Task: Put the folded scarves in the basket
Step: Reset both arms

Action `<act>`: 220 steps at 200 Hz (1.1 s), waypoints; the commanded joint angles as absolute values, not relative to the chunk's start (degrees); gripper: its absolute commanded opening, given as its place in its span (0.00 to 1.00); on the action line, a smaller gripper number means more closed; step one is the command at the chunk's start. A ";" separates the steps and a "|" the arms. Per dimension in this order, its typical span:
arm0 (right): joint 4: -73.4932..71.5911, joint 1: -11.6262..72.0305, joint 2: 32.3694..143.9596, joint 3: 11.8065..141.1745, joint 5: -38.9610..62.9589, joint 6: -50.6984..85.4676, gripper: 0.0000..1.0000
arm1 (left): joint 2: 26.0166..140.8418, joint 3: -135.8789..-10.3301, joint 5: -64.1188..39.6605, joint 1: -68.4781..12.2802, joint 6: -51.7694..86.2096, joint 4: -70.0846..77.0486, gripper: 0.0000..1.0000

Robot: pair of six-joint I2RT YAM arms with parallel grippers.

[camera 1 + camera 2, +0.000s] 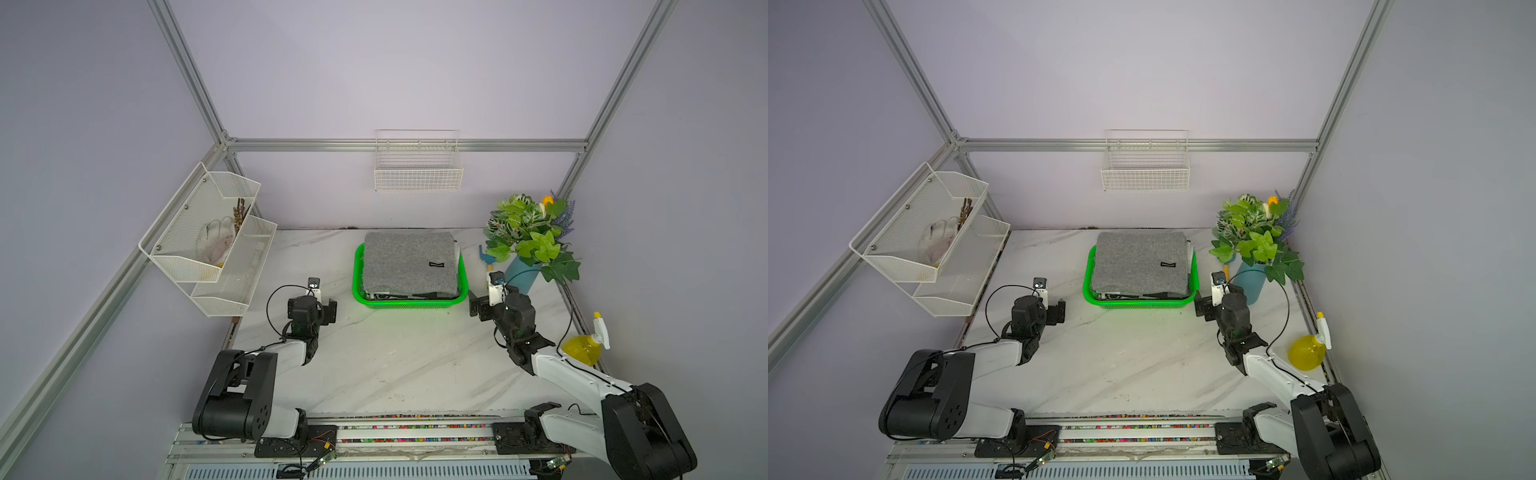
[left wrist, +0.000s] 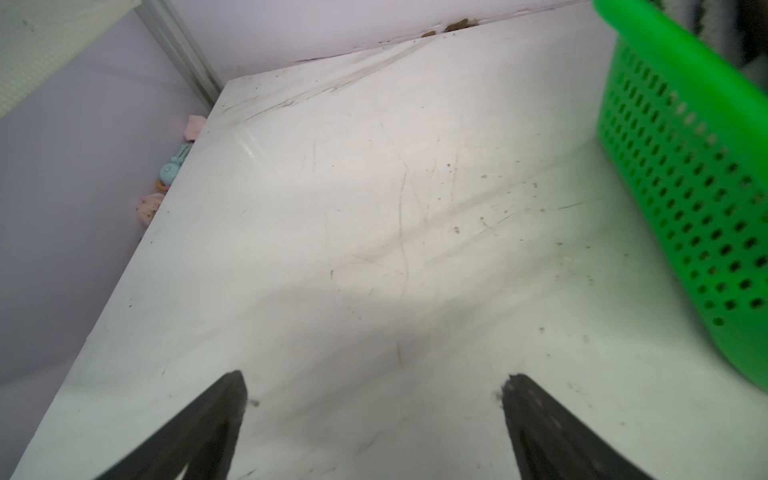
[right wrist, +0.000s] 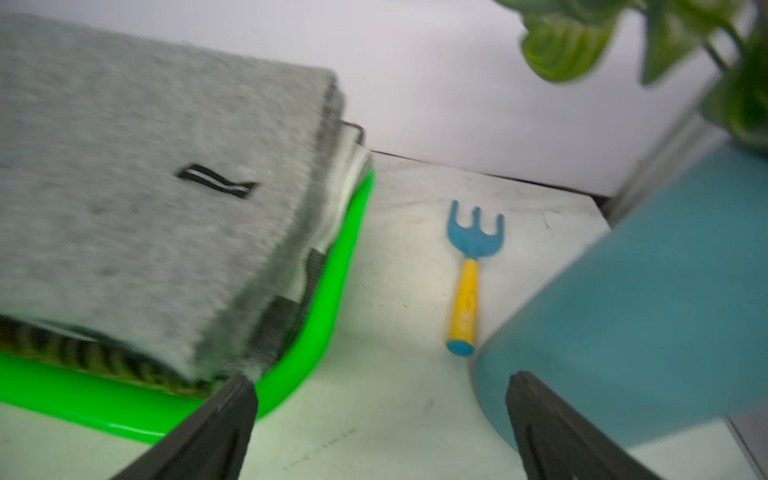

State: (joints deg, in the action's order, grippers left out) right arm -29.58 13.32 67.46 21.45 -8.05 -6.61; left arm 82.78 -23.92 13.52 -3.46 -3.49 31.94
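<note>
Since the folded scarf lies on a pile of other cloth inside the basket, placement reads as done. Position: basket at the back centre of the worktop; scarf standing well above the low green walls and hiding the far rim.

Left end effector: jaws spread wide, nothing between them, just beside the basket's perforated wall, not touching. Right end effector: jaws likewise apart and empty, near the basket's front corner, with the blue vase close on its other side.

Hazards, as judged: the pile is higher than the walls, so a brush from either arm could catch the scarf's edge and slide it off or undo the fold. The right arm is hemmed between basket and vase, so a sideways swing could tip the vase or shove the basket. The rake at the vase foot is liable to be knocked.

Count:
- scarf, one, with one black label
- green basket, one
- end effectors, two
- striped cloth beneath, at least one, further layers uncountable
- vase with foliage, one
- rake, one
- yellow spray bottle, one
- wire wall basket, one
- two-tier rack, one
</note>
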 commanded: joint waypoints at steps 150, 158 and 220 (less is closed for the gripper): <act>-66.57 3.61 89.83 16.61 -4.74 0.06 1.00 | 89.38 -22.33 6.77 0.98 0.18 51.68 1.00; -66.79 3.61 89.85 16.57 -4.69 0.15 1.00 | 89.37 -22.32 6.72 1.02 0.06 51.68 1.00; -66.63 3.69 90.14 16.84 -4.49 -0.09 1.00 | 89.38 -22.25 6.77 0.99 0.07 51.73 1.00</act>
State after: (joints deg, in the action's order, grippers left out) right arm -65.10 3.88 89.84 16.49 -3.99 -0.60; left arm 89.54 -22.33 7.44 0.69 -0.64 48.88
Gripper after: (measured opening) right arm 0.997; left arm 0.997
